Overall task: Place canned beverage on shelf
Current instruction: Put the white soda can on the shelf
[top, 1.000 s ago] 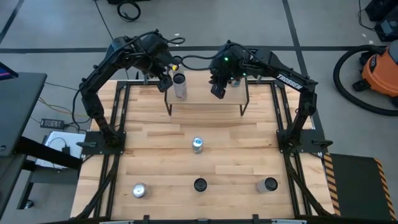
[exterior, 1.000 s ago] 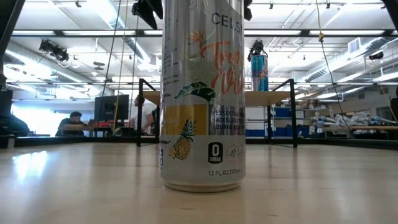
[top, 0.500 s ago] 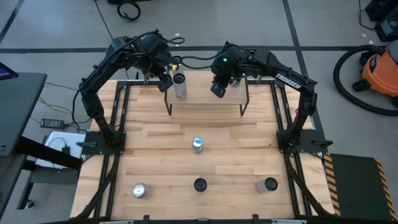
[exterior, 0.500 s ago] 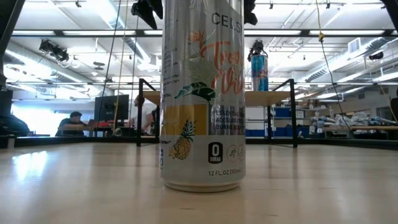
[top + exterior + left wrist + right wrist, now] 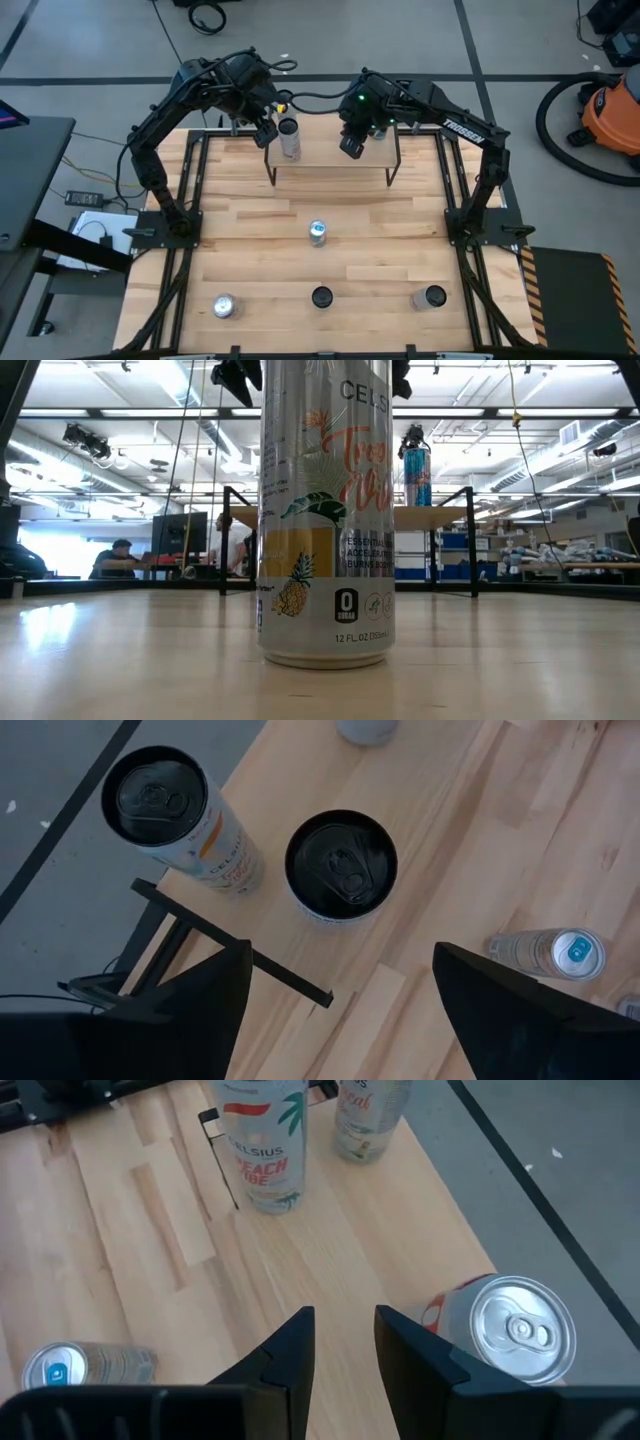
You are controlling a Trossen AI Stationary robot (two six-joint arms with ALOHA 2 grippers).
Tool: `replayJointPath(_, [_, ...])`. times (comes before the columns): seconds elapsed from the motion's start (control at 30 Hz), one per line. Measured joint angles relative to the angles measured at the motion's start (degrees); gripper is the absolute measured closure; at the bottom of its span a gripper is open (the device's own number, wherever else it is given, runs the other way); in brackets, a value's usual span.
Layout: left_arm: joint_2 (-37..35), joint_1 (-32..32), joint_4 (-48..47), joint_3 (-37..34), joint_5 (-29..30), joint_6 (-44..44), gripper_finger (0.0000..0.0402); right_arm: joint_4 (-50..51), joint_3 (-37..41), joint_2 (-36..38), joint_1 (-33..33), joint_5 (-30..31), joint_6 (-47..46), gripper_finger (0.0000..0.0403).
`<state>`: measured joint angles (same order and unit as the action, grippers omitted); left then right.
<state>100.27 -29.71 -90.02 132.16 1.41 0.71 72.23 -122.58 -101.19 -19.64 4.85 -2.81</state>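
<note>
three cans (image 5: 262, 1140) on the shelf (image 5: 330, 158)

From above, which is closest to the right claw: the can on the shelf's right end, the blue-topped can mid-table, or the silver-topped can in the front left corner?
From the right gripper:
1. Can at the wooden shelf's right end, beside it.
2. Blue-topped can, table middle.
3. Silver-topped can, front left corner.

Looks like a robotics lab or test space in a big open industrial hall. Grey concrete floor (image 5: 90, 40) with tape lines, an orange shop vac (image 5: 612, 110) off to one side, loose cables (image 5: 207, 15) lying around. Across the butcher-block tabletop (image 5: 250, 250) you see exposed ceiling with strip lights (image 5: 120, 410), cluttered workbenches (image 5: 570, 565), and a person seated at a monitor (image 5: 118, 558).
</note>
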Motion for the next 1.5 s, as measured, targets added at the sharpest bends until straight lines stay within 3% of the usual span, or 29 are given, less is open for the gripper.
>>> replayJointPath(0.53, [0.0, 0.0, 0.0, 0.0, 0.0, 0.1, 0.0088, -1.3, 0.0, 0.0, 0.0, -0.4, 0.0, 0.0288])
replayJointPath(0.83, [0.0, 0.0, 0.0, 0.0, 0.0, 1.6, 0.0088, -7.7, 0.0, 0.0, 0.0, -0.2, 0.0, 0.0288])
replayJointPath(1.1, [0.0, 0.0, 0.0, 0.0, 0.0, 3.0, 0.0088, -8.8, 0.0, 0.1, 0.0, -10.0, -3.7, 0.0285])
replayJointPath(1.27, [0.0, 0.0, 0.0, 0.0, 0.0, 2.9, 0.0088, -8.7, 0.0, 0.1, 0.0, -13.6, -3.6, 0.0254])
replayJointPath(1.5, [0.0, 0.0, 0.0, 0.0, 0.0, 1.5, 0.0088, -7.1, 0.0, 0.1, 0.0, -13.9, -3.5, 0.0163])
